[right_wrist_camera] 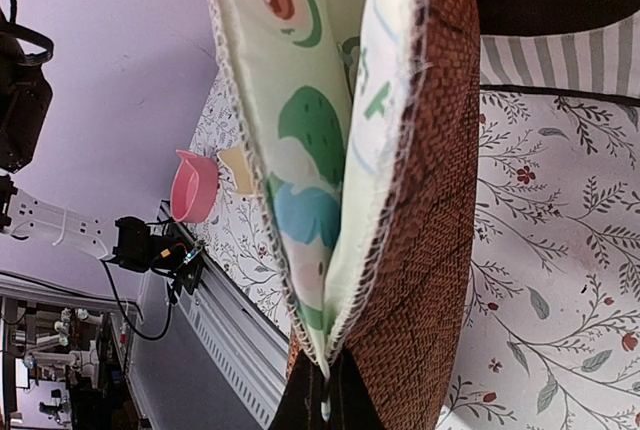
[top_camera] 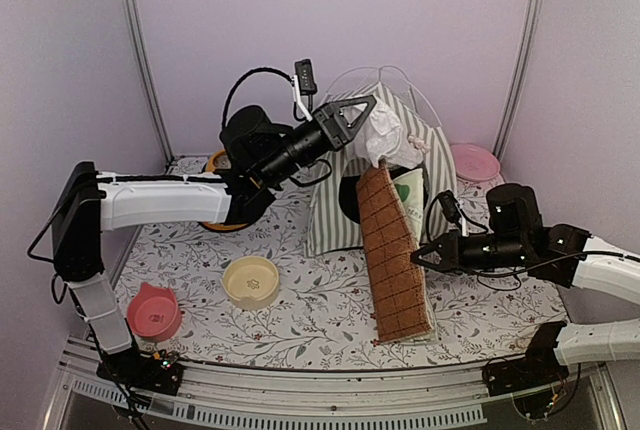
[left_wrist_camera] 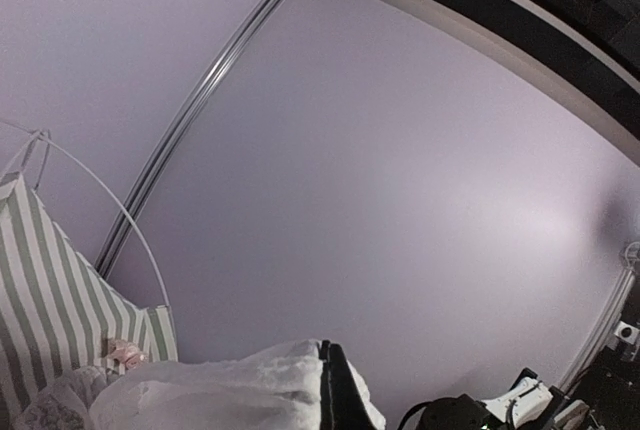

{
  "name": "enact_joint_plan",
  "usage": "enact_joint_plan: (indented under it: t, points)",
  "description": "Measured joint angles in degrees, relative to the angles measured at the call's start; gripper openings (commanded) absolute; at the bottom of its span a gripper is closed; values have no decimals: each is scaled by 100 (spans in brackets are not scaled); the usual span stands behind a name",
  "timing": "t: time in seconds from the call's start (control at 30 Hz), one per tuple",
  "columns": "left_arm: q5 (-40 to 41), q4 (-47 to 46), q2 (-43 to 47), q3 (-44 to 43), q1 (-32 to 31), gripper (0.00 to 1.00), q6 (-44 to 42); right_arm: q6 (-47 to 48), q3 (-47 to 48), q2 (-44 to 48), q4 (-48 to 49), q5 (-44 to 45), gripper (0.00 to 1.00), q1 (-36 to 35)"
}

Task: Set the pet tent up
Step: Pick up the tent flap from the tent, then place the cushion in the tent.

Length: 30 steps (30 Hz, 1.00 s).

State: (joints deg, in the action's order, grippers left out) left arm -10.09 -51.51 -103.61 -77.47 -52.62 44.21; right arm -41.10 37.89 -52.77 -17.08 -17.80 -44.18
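Note:
The pet tent [top_camera: 335, 218], grey-green and white striped, stands at the back right with thin white poles [top_camera: 402, 76] sticking out of its top. My left gripper [top_camera: 371, 122] is raised beside the peak, shut on the bunched white lace door flap [top_camera: 392, 136]. In the left wrist view the flap [left_wrist_camera: 205, 388] is pinched between the fingers [left_wrist_camera: 338, 385], with striped cloth [left_wrist_camera: 50, 295] to the left. My right gripper [top_camera: 421, 253] is shut on the edge of the folded mat [top_camera: 393, 255], which slants against the tent front. The right wrist view shows its brown backing [right_wrist_camera: 435, 200] and printed face [right_wrist_camera: 300, 120] rising from my right gripper [right_wrist_camera: 327, 402].
On the floral cloth [top_camera: 320, 300] sit a cream bowl [top_camera: 250, 281] and a pink bowl [top_camera: 153, 312] at the front left. A yellow bowl [top_camera: 214, 162] sits behind the left arm. A pink plate [top_camera: 474, 161] lies at the back right.

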Motion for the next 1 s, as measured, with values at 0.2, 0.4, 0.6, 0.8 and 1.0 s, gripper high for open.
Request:
enact_joint_plan:
  t: [0.2, 0.4, 0.6, 0.8, 1.0]
  points:
    - [-4, -151, 90, 149, -101, 0, -50, -92, -258, -4, 428, -422, 0, 245]
    - [-46, -326, 190, 481, -234, 0, -66, -157, -317, -68, 640, -774, 0, 581]
    - [-149, -413, 367, 787, -376, 0, -66, -177, -195, -284, 728, -964, 0, 881]
    - [-254, -439, 549, 960, -450, 0, -66, -177, 105, -664, 798, -1117, 0, 905]
    - [-278, -457, 723, 1207, -507, 0, -66, -175, 365, -975, 809, -1211, 0, 973]
